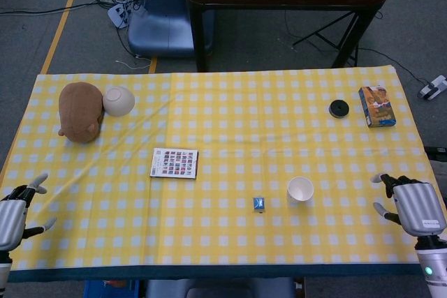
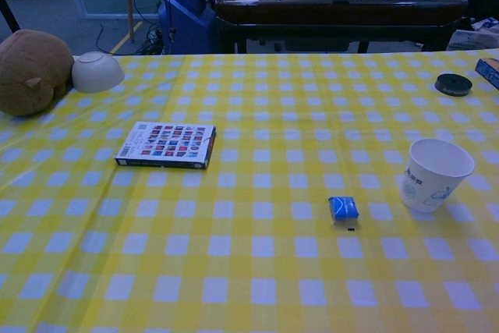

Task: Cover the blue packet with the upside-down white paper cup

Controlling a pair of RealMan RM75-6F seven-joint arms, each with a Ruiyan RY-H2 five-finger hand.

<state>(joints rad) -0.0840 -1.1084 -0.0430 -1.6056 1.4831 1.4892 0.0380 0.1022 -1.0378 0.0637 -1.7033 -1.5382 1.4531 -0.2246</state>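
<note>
A white paper cup stands upright, mouth up, on the yellow checked tablecloth. The small blue packet lies flat a short way to its left, apart from it. My right hand hovers at the table's right front edge, well right of the cup, fingers apart and holding nothing. At the left front corner my left hand also has its fingers spread and is empty. Neither hand shows in the chest view.
A box with a colourful grid cover lies left of centre. A brown plush toy and an overturned white bowl sit at the back left. A black disc and a blue-orange box sit at the back right.
</note>
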